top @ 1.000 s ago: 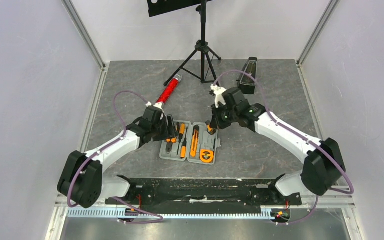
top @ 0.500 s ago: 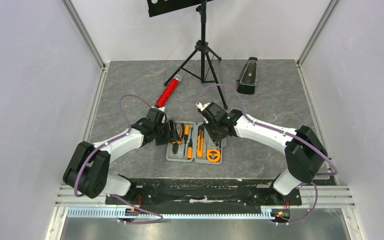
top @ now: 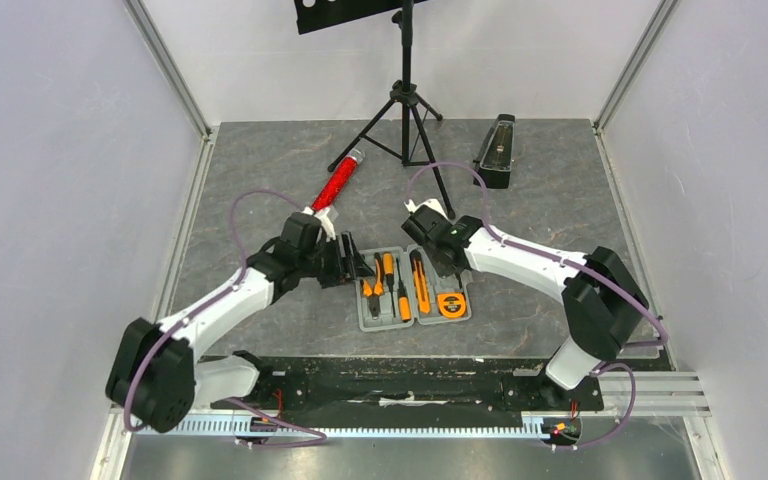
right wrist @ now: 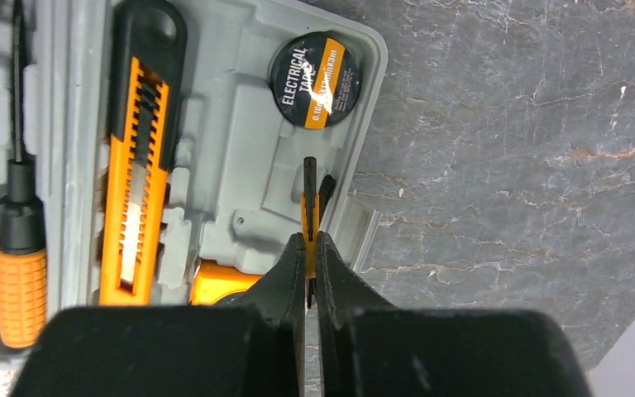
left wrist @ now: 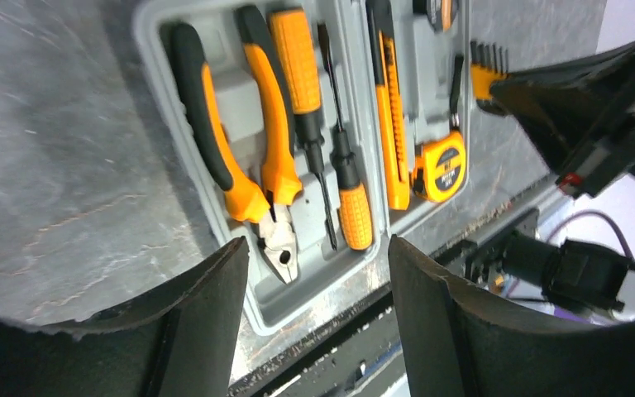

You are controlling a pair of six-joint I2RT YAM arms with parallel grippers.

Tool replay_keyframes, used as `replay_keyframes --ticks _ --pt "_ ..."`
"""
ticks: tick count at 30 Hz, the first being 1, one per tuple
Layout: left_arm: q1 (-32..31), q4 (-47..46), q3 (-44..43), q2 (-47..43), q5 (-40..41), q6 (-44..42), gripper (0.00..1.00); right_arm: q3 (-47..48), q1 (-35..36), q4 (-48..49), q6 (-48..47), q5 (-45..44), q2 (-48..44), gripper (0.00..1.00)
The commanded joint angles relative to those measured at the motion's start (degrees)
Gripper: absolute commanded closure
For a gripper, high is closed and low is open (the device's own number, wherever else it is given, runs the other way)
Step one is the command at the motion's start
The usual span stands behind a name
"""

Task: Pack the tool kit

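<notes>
While the grey case [right wrist: 244,157] lies open and flat on the surface [right wrist: 504,165], its long axis runs left to right in front of my bases, and the tools lie crosswise in their recesses. The pliers [left wrist: 248,165] point their jaws toward the near edge. The two screwdrivers [left wrist: 302,74] lie head to tail beside them. The knife [right wrist: 136,190] lies parallel in the other half, along with the tape measure [left wrist: 440,168] and a roll of electrical tape [right wrist: 314,78].

My right end effector [right wrist: 310,244] is clenched on a thin orange-and-black strip [right wrist: 309,198], seen edge-on. Its length points straight out from my fingertips, by the rim of the case's right half. My left end effector [left wrist: 318,252] hangs released just by the case's left end, facing the pliers. Farther back lie a red cylinder [top: 335,185] and a black metronome [top: 495,150].
</notes>
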State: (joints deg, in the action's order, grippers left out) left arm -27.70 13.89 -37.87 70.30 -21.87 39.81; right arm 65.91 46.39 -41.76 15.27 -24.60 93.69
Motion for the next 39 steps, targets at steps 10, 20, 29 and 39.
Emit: replay_keyframes --ticks 10,20,29,39 --pt "2.18 7.26 -8.69 -12.88 38.89 -22.63 0.31 1.7 1.05 -0.76 3.66 -8.34 5.73 1.0" --pt "3.87 3.28 -4.73 -20.0 44.9 -26.81 0.31 2.08 6.12 -2.13 6.01 -14.64 10.75 0.77" --pt "4.41 3.51 -4.94 -19.97 44.12 -26.89 0.31 4.75 8.01 -1.59 4.06 -5.47 6.84 0.55" --pt "4.5 3.14 -4.72 -18.59 38.26 -26.0 0.31 -4.13 0.39 8.5 -4.74 8.36 -6.54 0.65"
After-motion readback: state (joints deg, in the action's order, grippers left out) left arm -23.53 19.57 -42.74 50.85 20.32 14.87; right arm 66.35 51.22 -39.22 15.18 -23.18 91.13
